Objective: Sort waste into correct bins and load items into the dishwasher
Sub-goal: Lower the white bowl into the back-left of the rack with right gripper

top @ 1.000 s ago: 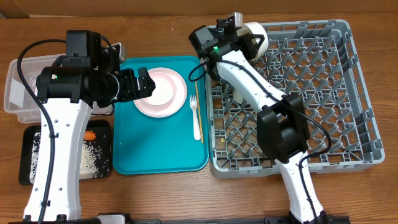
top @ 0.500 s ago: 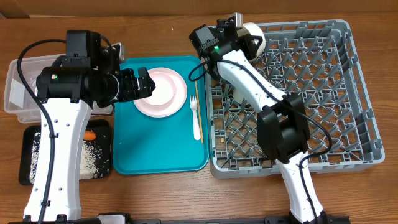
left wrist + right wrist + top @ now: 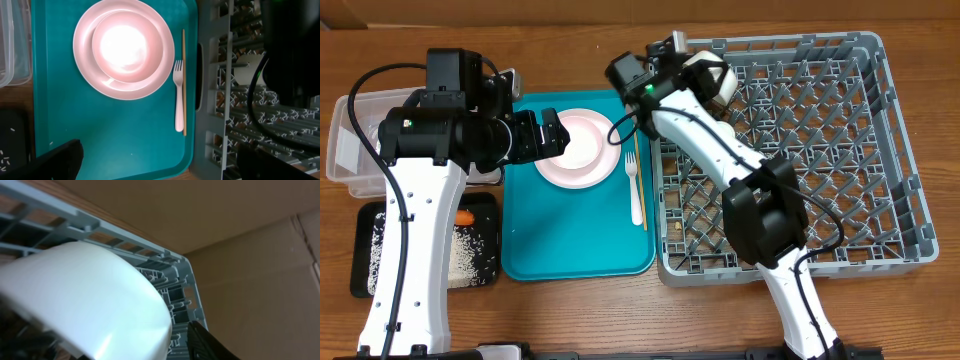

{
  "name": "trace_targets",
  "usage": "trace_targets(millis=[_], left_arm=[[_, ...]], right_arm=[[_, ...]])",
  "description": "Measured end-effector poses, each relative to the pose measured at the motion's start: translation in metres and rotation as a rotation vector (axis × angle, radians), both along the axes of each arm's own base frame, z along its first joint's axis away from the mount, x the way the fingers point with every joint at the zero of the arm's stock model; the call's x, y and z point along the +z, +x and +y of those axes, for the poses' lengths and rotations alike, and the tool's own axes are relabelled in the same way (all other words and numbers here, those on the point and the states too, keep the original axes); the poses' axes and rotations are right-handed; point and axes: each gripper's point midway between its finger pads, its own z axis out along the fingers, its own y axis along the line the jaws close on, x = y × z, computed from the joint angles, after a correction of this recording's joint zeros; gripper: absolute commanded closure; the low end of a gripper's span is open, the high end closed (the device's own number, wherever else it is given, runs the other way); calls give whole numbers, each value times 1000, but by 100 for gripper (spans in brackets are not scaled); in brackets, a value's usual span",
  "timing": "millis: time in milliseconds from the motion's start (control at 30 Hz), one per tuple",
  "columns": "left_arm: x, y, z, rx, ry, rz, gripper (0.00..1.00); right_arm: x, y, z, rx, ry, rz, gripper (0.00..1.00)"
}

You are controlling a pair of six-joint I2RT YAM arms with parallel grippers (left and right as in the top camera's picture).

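Observation:
The grey dish rack (image 3: 840, 180) is at the right. My right gripper (image 3: 692, 68) is letting go of a white bowl (image 3: 718, 82) tilted over the rack's far-left corner. In the right wrist view the bowl (image 3: 85, 300) fills the lower left and only one finger (image 3: 210, 345) shows. My left gripper (image 3: 548, 135) hovers open and empty (image 3: 160, 165) over the pink plate (image 3: 590, 165). The plate (image 3: 90, 75) carries a pink bowl (image 3: 127, 47). A white fork (image 3: 178, 100) and a wooden chopstick (image 3: 183, 75) lie to its right.
The plate, fork and chopstick rest on a teal tray (image 3: 570, 235). A clear tub (image 3: 350, 140) stands at the far left. A black tray (image 3: 370, 250) in front of it holds rice and a carrot (image 3: 466, 216). The rack wall (image 3: 220, 100) adjoins the teal tray.
My right gripper has swung left with the white bowl, toward the rack's far-left corner. The left arm has not moved.

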Motion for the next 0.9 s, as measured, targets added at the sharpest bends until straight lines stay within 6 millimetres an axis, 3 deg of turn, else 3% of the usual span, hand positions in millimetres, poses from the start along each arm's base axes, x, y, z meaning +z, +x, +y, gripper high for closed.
trace_targets(millis=[367, 500, 900], left_arm=[[0, 0, 0, 0, 0, 0, 0], [0, 0, 0, 0, 0, 0, 0], [0, 0, 0, 0, 0, 0, 0]], right_arm=[[-2, -15, 28, 72, -54, 71, 10], [-3, -19, 37, 93, -52, 81, 5], [-33, -29, 64, 186, 144, 247, 3]])
